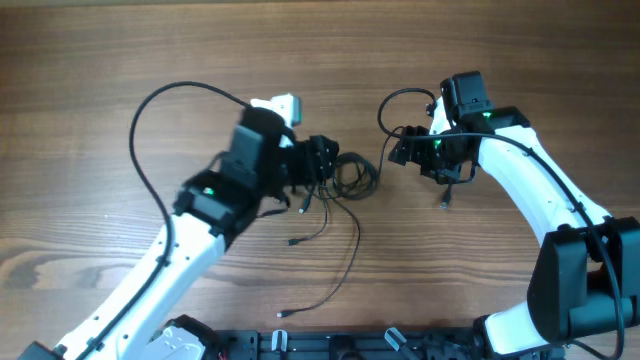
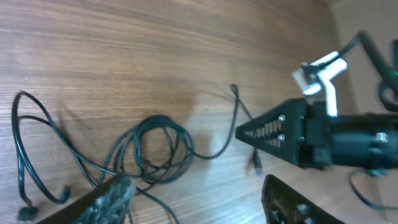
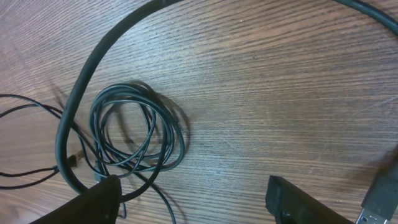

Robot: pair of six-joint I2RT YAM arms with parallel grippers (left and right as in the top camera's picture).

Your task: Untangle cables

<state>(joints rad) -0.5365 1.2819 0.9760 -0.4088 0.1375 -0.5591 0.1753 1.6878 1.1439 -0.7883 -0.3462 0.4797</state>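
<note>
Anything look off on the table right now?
Only the cables: the thin cords lie looped together in one coil at the centre of the table, with loose ends straggling toward the robot bases. Nothing looks damaged or spilled.

Overhead down, both wrists close on cables (image 2: 155,117)

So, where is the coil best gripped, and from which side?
Probably the rim of the coil away from the loose tails, from above, jaws across the bunched turns. The coil lies flat, its turns run close together there, and the tails leave the opposite side.
</note>
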